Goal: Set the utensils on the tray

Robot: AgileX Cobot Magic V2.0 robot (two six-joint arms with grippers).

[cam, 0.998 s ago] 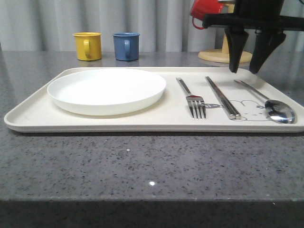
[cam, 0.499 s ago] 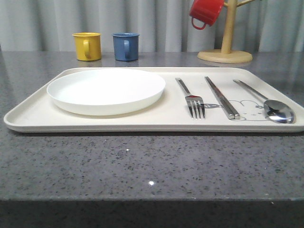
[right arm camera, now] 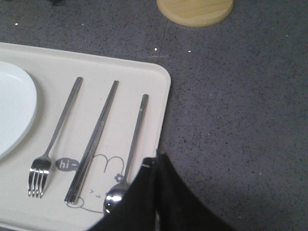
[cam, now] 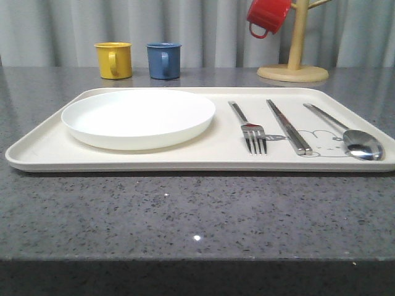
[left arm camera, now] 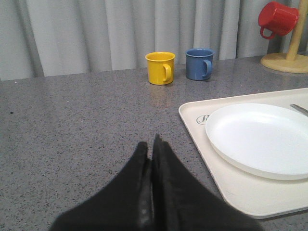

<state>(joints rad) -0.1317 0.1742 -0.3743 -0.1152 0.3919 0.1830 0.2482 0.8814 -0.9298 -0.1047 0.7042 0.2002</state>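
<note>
Tray point(cam: 43, 151): cream, rounded corners, low rim, flat on the grey speckled table point(cam: 185, 216). All three utensils lie inside it, on its right half, over the rabbit drawing. Judgement: placement looks finished; the arms are already clear of the tray.

The right gripper point(right arm camera: 156, 166) has drawn back from the tray, out of the front camera's view, fingers pressed together with nothing between them. The left gripper point(left arm camera: 150, 154) hangs over bare table just off the tray's left side, fingers likewise closed and empty; it has free room behind it.

Contents, largest first:
- White plate point(cam: 139, 117), left half of the tray, empty, sitting flat.
- Chopsticks point(cam: 288, 126), the pair side by side and touching, middle of the three utensils, crossing the rabbit's outline.
- Spoon point(cam: 363, 145), rightmost, bowl toward the camera, handle angled back; nearest the right rim.
- Fork point(cam: 250, 129), leftmost, tines toward the camera, just beside the plate but apart from it, next to the "hi~" bubble.

Off the tray, behind it: yellow mug point(cam: 113, 60) and blue mug point(cam: 164, 60), near each other; insides hidden. Red mug point(cam: 266, 17) hung on the wooden mug stand point(cam: 295, 58).
</note>
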